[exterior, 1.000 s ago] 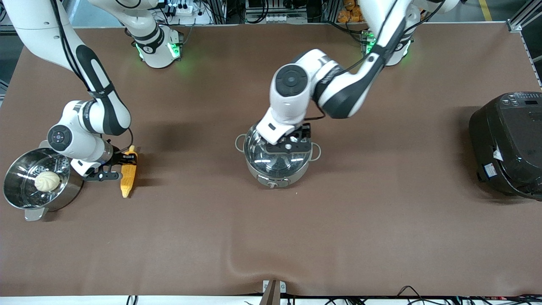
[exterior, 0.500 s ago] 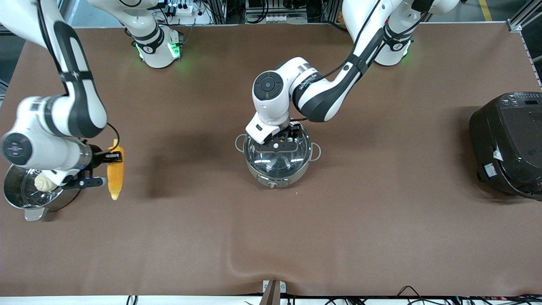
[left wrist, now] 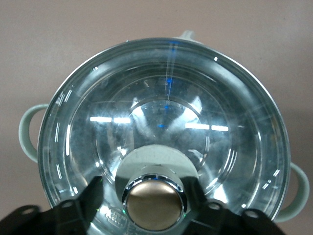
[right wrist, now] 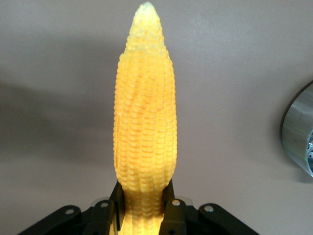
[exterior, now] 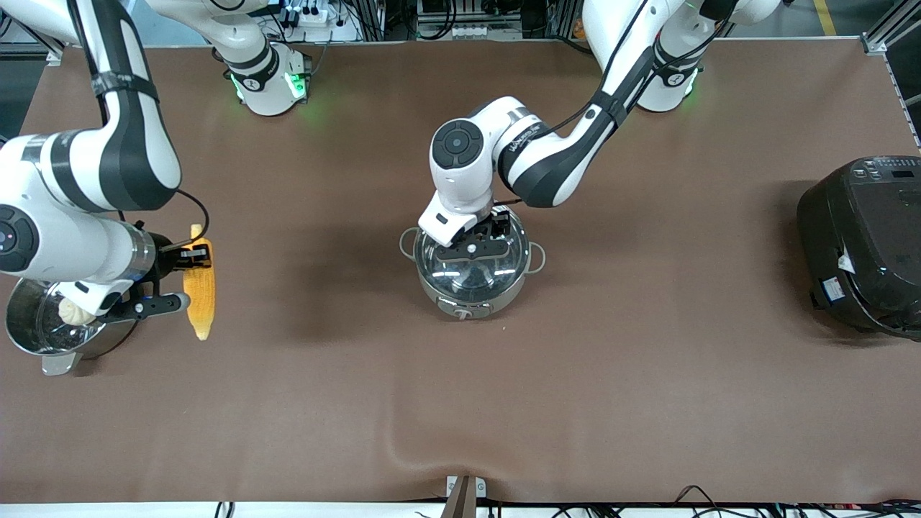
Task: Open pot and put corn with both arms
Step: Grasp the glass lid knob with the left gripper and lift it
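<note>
The steel pot (exterior: 471, 288) stands mid-table with its glass lid (exterior: 460, 270) on. My left gripper (exterior: 471, 248) is down on the lid, open. Its fingers (left wrist: 90, 195) stand on either side of the coppery knob (left wrist: 154, 204) with small gaps. The lid (left wrist: 161, 117) fills the left wrist view. My right gripper (exterior: 196, 257) is shut on the thick end of the yellow corn (exterior: 200, 295) and holds it level in the air over the table, beside the steamer pot. In the right wrist view the corn (right wrist: 145, 122) points away from the right gripper (right wrist: 145, 210).
A steel steamer pot (exterior: 36, 338) holding a white bun (exterior: 72, 311) stands at the right arm's end, partly under the right wrist; its rim (right wrist: 298, 132) shows in the right wrist view. A big black cooker (exterior: 863, 244) stands at the left arm's end.
My right gripper lifted the corn off the table and has edged it toward the pot. My left gripper came down over the lid knob and is now closing.
</note>
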### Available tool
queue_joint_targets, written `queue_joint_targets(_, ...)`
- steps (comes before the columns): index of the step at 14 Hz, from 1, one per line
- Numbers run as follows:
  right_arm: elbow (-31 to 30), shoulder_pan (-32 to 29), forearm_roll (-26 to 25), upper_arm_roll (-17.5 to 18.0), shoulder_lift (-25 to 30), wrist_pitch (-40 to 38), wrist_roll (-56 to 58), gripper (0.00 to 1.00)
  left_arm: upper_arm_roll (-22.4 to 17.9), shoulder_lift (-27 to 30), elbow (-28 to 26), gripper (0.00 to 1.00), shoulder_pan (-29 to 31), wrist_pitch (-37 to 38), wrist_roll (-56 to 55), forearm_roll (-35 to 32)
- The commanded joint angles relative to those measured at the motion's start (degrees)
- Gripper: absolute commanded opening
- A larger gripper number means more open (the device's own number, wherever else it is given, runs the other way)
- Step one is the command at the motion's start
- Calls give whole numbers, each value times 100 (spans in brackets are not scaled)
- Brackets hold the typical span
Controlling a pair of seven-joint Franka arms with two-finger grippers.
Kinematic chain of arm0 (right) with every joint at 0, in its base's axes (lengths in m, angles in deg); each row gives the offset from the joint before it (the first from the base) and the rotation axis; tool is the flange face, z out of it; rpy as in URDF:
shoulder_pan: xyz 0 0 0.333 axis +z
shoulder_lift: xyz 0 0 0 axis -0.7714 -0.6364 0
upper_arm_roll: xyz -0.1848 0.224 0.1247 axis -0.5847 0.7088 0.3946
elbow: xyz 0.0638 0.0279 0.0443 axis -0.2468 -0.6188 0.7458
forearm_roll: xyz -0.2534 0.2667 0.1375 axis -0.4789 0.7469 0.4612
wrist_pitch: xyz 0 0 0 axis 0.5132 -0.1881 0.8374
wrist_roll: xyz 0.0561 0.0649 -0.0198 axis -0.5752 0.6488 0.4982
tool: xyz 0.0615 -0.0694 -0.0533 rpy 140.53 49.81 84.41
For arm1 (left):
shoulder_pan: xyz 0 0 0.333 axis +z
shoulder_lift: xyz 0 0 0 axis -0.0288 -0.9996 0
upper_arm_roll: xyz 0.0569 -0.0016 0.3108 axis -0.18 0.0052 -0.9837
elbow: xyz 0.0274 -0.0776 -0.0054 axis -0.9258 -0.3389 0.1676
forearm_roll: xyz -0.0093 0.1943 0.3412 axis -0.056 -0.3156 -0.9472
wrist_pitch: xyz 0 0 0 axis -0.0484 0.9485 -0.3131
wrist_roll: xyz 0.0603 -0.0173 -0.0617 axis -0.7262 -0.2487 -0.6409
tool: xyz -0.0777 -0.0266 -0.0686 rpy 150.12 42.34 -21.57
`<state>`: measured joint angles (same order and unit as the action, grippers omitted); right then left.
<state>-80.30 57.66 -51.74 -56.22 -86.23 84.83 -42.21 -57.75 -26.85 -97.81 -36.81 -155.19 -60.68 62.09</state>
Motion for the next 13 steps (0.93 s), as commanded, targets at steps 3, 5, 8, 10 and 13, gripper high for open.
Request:
queue_joint_targets(3, 148, 231, -46, -50, 31, -237, -418, 0, -1, 31, 81, 0, -30, -12, -315, -106)
queue_joint_targets(5, 157, 240, -46, -32, 57, -317, -427, 0, -1, 92, 81, 0, -21, 5, -324, -106)
queue_joint_targets(8, 157, 363, -124, -32, 57, -300, -602, 0, -9, 425, 81, 0, 66, 111, -306, -62)
queue_joint_targets(10, 174, 442, -143, -24, 66, -308, -725, 0, -1, 628, 81, 0, 232, 259, -289, -62)
queue_joint_targets(13, 332, 810, -90, -15, 66, -352, -1277, 0, -1, 988, 73, 0, 837, 480, -254, 131)
